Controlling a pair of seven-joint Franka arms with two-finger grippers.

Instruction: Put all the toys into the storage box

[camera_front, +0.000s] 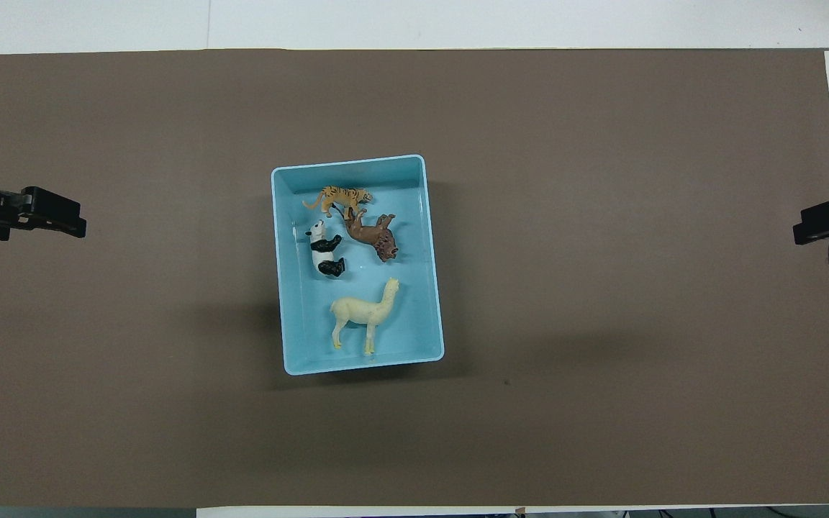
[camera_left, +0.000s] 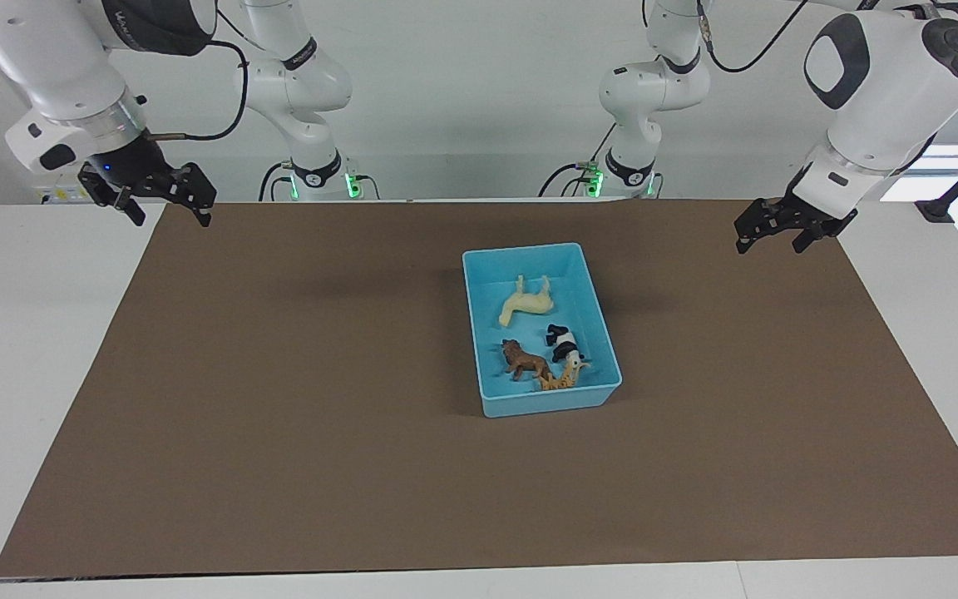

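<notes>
All four small plastic animals, cream llama [camera_front: 363,315], striped orange tiger [camera_front: 339,197], brown lion [camera_front: 373,236] and black-and-white panda [camera_front: 324,250], lie inside the light-blue rectangular plastic storage box [camera_front: 281,288] mid-tabletop [camera_front: 601,288]. The left end effector [camera_left: 778,233] and right end effector [camera_left: 167,200] hang empty with fingers spread over opposite tabletop ends.

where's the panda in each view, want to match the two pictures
Facing view: the panda lies in the storage box, just nearer the robots than the tiger.
Overhead view: the panda is in the box, beside the lion.
Shared landmark: the cream-yellow llama, at the box's robot end.
</notes>
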